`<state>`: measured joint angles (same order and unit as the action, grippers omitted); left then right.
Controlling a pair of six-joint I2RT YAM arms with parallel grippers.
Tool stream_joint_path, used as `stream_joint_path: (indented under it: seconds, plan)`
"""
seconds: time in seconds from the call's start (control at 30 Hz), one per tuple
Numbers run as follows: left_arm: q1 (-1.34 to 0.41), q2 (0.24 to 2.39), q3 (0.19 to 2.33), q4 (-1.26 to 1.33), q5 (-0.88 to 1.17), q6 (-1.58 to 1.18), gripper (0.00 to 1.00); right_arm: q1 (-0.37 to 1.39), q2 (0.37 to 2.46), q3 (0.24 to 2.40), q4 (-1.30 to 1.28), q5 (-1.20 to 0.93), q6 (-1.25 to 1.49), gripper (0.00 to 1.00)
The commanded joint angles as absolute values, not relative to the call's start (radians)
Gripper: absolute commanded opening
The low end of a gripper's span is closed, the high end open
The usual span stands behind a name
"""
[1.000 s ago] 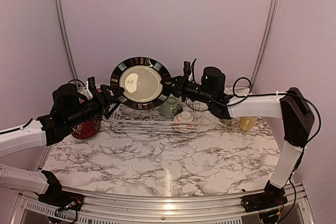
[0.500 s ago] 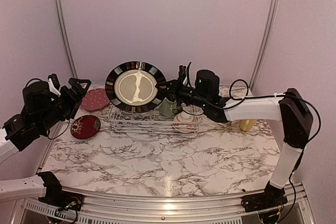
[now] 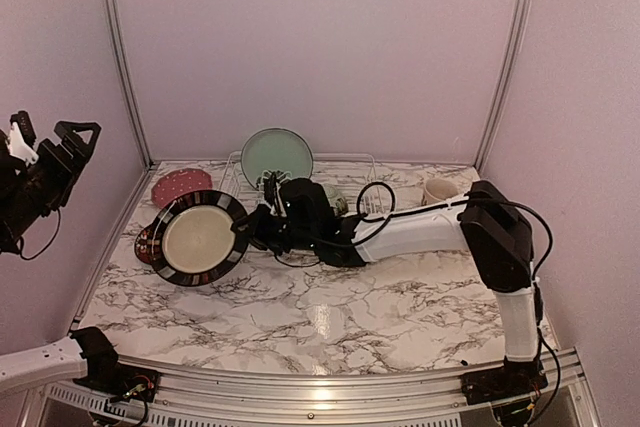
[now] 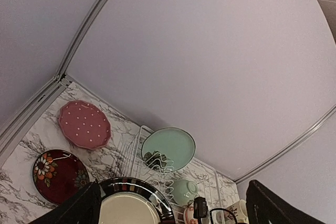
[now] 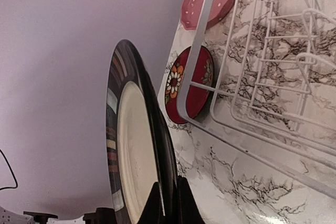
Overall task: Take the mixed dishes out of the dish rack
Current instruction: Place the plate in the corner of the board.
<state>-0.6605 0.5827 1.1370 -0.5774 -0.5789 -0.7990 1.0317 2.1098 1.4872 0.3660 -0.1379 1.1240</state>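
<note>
The right gripper (image 3: 244, 231) is clamping the rim of the black-rimmed cream plate (image 3: 198, 239), holding it outside the dish rack (image 5: 262, 77) over the left of the table (image 3: 350, 307), overlapping the small dark-red plate (image 4: 55, 174), while the left gripper (image 3: 50, 139) is hanging high, fingers wide apart on nothing. The step looks like setting this plate down, calling for levelling and lowering onto bare marble before letting go. The plate is facing up, tilted toward the near edge; being round, it is showing no long axis
</note>
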Motion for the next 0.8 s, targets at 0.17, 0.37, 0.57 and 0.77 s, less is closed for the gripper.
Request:
stream_joint_path:
  seconds: [0.17,0.37,0.57,0.77]
  plan:
    - [-0.661,0.616,1.077,-0.548,-0.491,-0.755,0.99,1.156,2.183,1.598,0.413,-0.086,1.141,0.00]
    - [-0.661,0.646,1.058,-0.512,-0.459,-0.757,0.99,1.188,2.241,1.590,0.424,-0.074,1.199,0.00]
    - [-0.661,0.651,1.028,-0.476,-0.437,-0.771,0.99,1.194,2.295,1.575,0.459,-0.095,1.299,0.00]
    - [-0.661,0.656,1.015,-0.448,-0.424,-0.774,0.99,1.203,2.332,1.554,0.492,-0.116,1.362,0.00]
